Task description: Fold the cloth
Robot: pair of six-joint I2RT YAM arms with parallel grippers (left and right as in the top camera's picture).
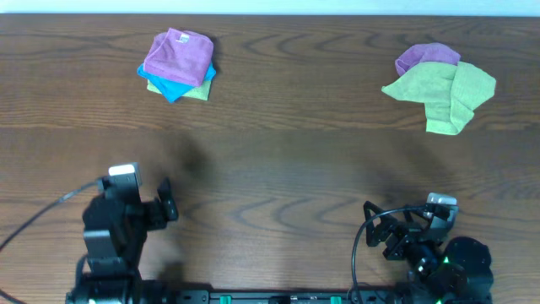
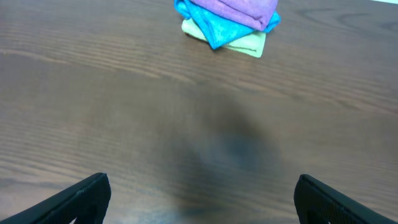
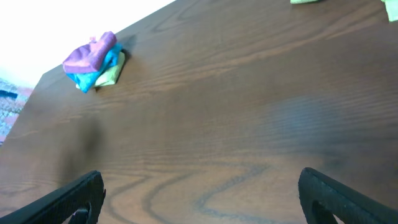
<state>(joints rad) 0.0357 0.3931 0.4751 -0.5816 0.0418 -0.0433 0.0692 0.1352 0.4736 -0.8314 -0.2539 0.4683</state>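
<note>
Cloth (image 1: 177, 56) lies folded atop the blue cloth (image 1: 175, 89), apparently finished. Left end effector (image 2: 202, 198) and right end effector (image 3: 202, 194) gape empty, well apart from it, the left still moving back, the right parked clear.

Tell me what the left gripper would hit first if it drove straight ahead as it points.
The left gripper, open, has bare tabletop ahead, then the stack of folded cloths, its blue cloth nearest. Depth is unclear; if angled down, it may touch the tabletop first.
</note>
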